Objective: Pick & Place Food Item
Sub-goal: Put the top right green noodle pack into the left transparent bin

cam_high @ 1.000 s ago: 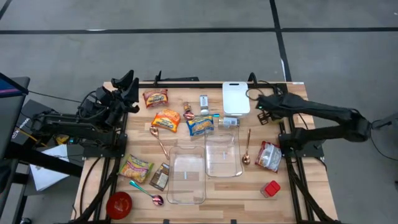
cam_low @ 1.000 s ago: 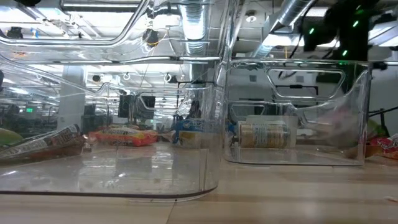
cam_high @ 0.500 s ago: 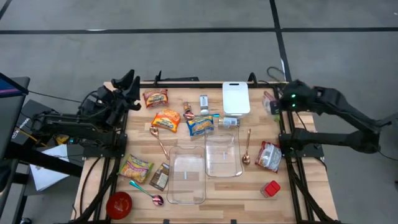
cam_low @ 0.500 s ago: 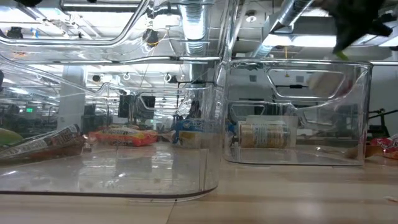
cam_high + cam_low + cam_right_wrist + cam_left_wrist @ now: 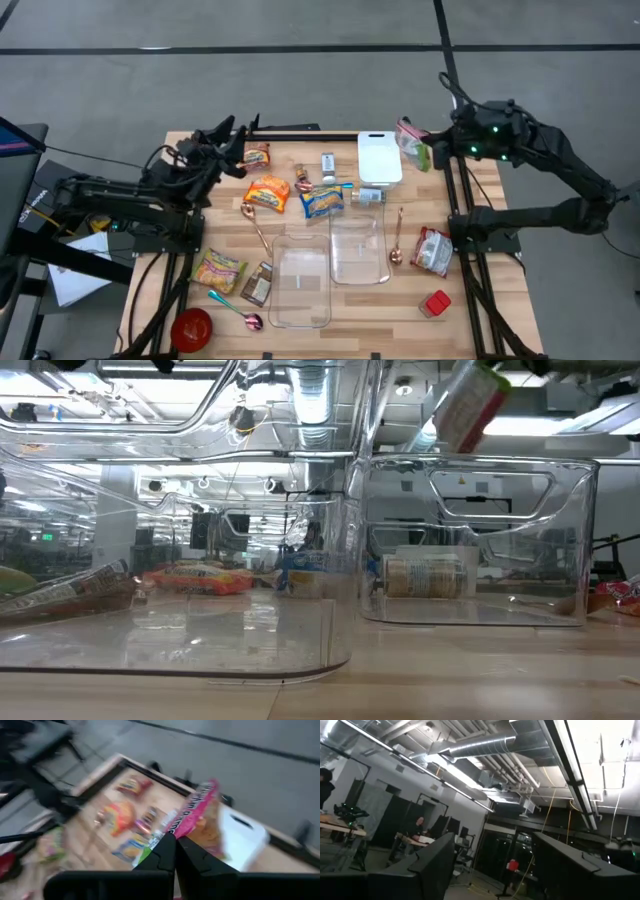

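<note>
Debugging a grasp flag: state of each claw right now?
Left claw: above the table's back left; part open.
Right claw: closed on a pink snack packet, lifted over the table's back right.

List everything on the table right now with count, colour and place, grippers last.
Clear bins: two, side by side, table centre-front.
White cutting board: one, far edge.
Snack packets: about six, orange, yellow, blue and green, left half; one red-white packet at right.
Spoons: four, copper-pink, beside the bins.
Red bowl: one, front-left corner.
Red block: one, front right.
Pink-green packet: one, held above the far-right edge.
Right gripper: shut on that packet.
Left gripper: far-left edge.
</note>
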`<state>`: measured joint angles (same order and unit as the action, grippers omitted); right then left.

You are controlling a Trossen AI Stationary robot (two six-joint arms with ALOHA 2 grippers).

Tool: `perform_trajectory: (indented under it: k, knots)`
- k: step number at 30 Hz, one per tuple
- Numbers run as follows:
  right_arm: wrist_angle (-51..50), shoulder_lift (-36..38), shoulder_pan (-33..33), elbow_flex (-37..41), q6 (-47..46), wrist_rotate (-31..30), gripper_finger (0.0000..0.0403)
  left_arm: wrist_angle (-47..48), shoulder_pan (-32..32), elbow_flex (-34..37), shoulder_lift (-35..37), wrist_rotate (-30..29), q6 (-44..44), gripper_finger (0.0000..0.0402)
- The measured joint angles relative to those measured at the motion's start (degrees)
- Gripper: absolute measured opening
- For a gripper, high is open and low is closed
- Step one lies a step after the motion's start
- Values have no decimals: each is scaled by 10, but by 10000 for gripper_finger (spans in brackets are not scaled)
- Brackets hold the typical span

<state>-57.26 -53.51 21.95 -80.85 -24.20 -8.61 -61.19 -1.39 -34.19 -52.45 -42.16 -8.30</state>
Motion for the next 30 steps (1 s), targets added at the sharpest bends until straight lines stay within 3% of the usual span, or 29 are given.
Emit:
perform_trajectory:
  k: [10,16,19,24,30]
  knots:
    - [46,-129,-45,-119,90,44,0,149,-24,-139,-85,7,-9,260]
    - [56,-185,-62,-201,134,75,0,226,-50,-245,-125,83,-73,260]
    - [74,-204,-66,-239,153,105,0,281,-68,-304,-145,154,-82,260]
    - [82,-230,-66,-293,175,156,0,418,-96,-406,-185,344,-75,260]
    - [83,-244,-66,-320,184,220,0,510,-119,-498,-237,461,-59,260]
